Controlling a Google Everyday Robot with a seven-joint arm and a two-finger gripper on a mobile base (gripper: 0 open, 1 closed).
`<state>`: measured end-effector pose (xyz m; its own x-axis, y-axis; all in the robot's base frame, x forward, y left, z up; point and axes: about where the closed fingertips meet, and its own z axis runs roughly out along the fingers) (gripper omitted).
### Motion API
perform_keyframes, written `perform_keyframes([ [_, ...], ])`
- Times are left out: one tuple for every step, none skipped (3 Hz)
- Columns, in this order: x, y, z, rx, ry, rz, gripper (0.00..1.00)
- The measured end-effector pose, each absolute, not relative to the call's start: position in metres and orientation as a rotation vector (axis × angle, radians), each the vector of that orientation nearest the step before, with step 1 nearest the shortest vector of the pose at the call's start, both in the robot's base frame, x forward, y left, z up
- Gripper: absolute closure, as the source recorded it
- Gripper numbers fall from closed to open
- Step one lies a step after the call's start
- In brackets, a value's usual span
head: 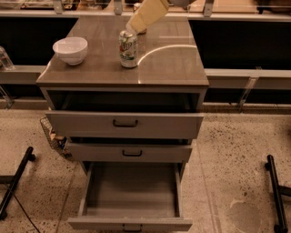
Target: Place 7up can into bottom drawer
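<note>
Quickly: we see a glossy brown cabinet top [173, 59] on speckled floor [236, 159]. The 7up can [128, 49] stands upright at upper centre, with a white bowl [70, 49] to its left. The gripper [145, 17] is at the top edge behind the can; we cannot tell its state. The bottom drawer [131, 223] is pulled out at lower centre.

The robot's gripper [136, 25] hangs over the rear of the grey-brown cabinet top [173, 63], at the upper edge of the scene. It is a pale cream-yellow piece, long and flat-sided, with a smooth matte skin that narrows toward its tip and widens away from it. Its lit face reads a warm, buttery tone, while the underside falls darker. Behind the gripper's wide end, a rounded white shell of the arm [181, 2] shows only as a sliver, glossy and plain.
</note>
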<state>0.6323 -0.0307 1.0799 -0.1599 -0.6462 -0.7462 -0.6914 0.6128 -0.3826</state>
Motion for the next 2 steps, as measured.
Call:
perform_keyframes([
  [0.643,-0.017,1.063,-1.049,1.839,0.045,0.00],
  [0.687,0.010,1.041,-0.977,1.785,0.029,0.00],
])
